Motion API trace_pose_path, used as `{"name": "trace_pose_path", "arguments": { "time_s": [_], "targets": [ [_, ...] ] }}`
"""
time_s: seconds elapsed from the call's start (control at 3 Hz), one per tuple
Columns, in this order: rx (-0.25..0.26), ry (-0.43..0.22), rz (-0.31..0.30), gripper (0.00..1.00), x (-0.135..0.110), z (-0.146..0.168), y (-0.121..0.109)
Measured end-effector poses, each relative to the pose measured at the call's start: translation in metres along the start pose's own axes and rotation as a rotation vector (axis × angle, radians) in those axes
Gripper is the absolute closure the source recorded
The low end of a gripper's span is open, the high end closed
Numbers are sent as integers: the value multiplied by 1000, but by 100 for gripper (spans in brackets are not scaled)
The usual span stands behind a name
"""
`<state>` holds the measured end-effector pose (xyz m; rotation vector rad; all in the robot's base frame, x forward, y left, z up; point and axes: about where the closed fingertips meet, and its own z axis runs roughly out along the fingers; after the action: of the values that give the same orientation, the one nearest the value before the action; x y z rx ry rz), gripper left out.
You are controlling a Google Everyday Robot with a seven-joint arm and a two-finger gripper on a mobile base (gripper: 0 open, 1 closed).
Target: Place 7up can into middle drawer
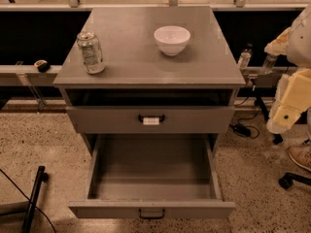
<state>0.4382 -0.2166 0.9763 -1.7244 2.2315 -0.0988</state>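
7up can (91, 52) upright on cabinet top (141, 62), middle drawer (150, 209) pulled out, gripper (283, 119) far R, state can't tell.

Gripper (281, 122) far R, can (91, 52) on cabinet (141, 64)

White bowl (172, 39) sits on the cabinet top (141, 62) (a bottle (244, 57) stands beyond, right).
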Motion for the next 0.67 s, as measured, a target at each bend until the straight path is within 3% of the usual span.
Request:
{"name": "trace_pose_path", "arguments": {
  "time_s": [0.67],
  "targets": [
    [9,-20,-17,0,-14,4,-8]
  ]
}}
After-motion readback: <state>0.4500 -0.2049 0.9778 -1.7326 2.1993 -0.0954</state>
